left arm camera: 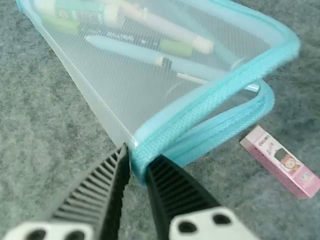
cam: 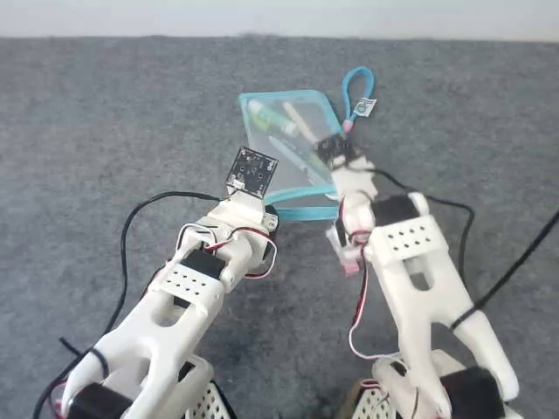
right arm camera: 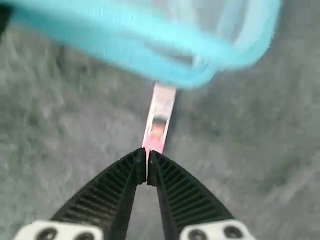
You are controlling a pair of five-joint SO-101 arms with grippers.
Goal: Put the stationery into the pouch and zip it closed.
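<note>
On the grey felt-like surface, the translucent plastic pouch with teal zip trim lies flat between the two arms, and several pens and markers are already inside it. The left hand is closed on the teal edge at one corner of the pouch, beside a mouth that gapes open with its two zip edges apart. One piece seems to be left outside: a small pink rectangular eraser, just beside the open mouth. The right hand is shut and empty above the near end of that eraser. Judged from this, most of the loading is done. The eraser has yet to go in, and the zip, with its blue loop strap at the far corner, is not yet drawn.
</note>
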